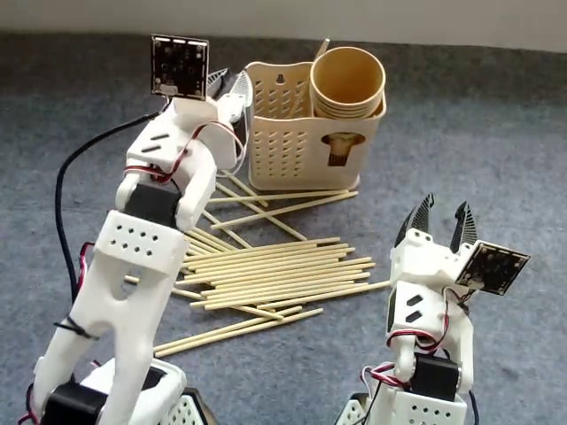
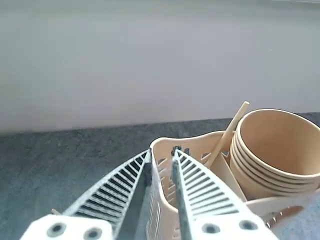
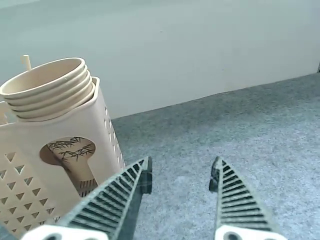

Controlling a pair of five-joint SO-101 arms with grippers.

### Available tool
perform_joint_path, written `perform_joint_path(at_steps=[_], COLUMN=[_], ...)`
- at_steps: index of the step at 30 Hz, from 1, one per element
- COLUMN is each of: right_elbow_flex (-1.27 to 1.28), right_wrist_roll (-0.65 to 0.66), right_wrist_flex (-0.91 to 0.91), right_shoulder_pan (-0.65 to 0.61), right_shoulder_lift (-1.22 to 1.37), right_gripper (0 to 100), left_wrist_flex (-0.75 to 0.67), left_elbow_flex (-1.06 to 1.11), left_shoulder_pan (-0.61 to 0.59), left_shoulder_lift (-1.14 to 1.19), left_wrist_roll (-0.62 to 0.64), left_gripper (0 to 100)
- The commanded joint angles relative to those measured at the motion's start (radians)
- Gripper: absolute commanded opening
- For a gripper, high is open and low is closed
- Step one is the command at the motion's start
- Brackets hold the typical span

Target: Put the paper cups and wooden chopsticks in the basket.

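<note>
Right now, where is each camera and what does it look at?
High view: above, looking down on the basket, chopsticks, left gripper and right gripper.
Left wrist view: on the left arm, facing the basket's rim past its own gripper.
Right wrist view: on the right arm, facing the basket's side past its own gripper.
Shared: all show the paper cups in the basket.

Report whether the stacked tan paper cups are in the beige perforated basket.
In: the stacked tan paper cups stand upright inside the beige perforated basket, rims above its wall.
</note>
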Motion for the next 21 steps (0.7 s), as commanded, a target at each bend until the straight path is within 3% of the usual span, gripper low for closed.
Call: perform_joint_path(at_steps=[1,5,12,21], right_elbow_flex=[-0.004,-0.004,-0.004,-0.004], right_wrist_roll=[0.014,0.014,0.014,0.014], right_wrist_flex=[-0.025,-0.024,-0.024,-0.024], right_shoulder_pan=[-0.008,-0.008,-0.008,-0.008], right_shoulder_lift=[-0.013,-0.013,-0.012,-0.012], right_gripper=[19.8,19.8,19.8,19.8], left_wrist_flex=[0.144,0.318,0.597,0.552], left_elbow_flex=[-0.044,-0.044,-0.015,0.260], left_shoulder_pan=[0.018,0.018,0.097,0.341], left_shoulder_lift=[-0.108,-0.166,-0.252,-0.252], left_wrist_roll=[0.005,0.000,-0.155,-0.285], left_gripper=[8,8,8,8])
